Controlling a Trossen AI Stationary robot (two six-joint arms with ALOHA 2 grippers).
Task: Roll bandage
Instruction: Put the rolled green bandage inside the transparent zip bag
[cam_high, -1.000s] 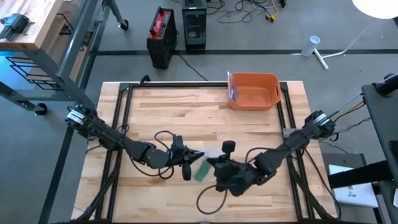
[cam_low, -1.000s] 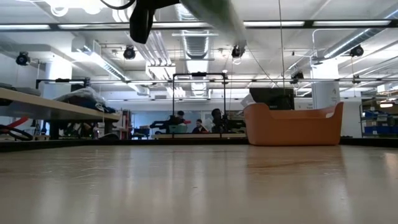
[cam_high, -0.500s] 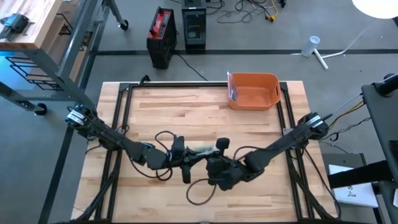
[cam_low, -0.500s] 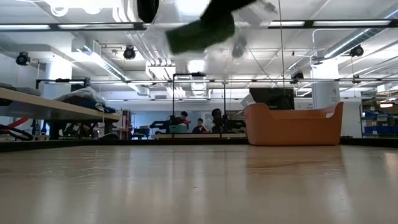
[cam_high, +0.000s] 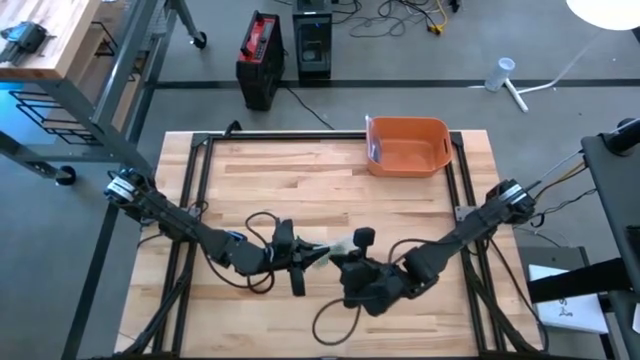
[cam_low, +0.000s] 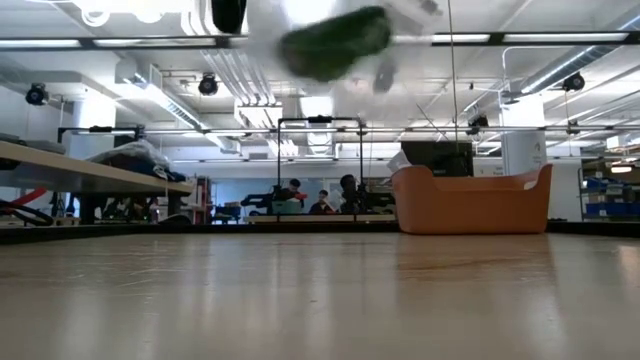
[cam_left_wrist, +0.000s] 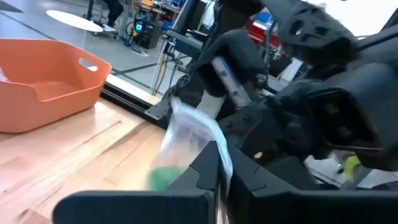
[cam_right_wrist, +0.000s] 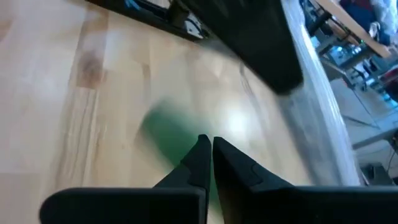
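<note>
A clear plastic bag (cam_high: 328, 248) with a green bandage roll (cam_low: 335, 40) inside hangs above the table's near middle, between my two grippers. My left gripper (cam_high: 300, 258) comes from the left and is shut on the bag (cam_left_wrist: 186, 134). My right gripper (cam_high: 346, 264) comes from the right and is shut at the bag's other side. In the right wrist view the green roll (cam_right_wrist: 166, 134) shows blurred just beyond the shut fingertips, with a strip of clear plastic (cam_right_wrist: 311, 106) beside them. My left gripper pinches an edge of the clear bag (cam_left_wrist: 219, 163) between its two shut fingers, which point about level toward the table's right. The bag is lifted clear of the table, and the green roll (cam_left_wrist: 163, 177) sags in it below the fingers. My right gripper is shut on the bag near the green roll (cam_right_wrist: 186, 149), slanting down from the right. Blur and its own fingers hide the exact place of contact. The bag hangs clear of the table.
An orange bin (cam_high: 408, 146) stands at the table's far right; in the low view it (cam_low: 470, 200) is well behind the bag. Black cables (cam_high: 262, 218) loop off both wrists over the wooden top (cam_high: 250, 170). People sit in the room beyond.
My right gripper went toward the left gripper and the far edge, then came back toward the near right. The bag with the green roll has swung between the two grippers, and the roll now hangs higher than a second ago. Both grippers have stayed shut.
</note>
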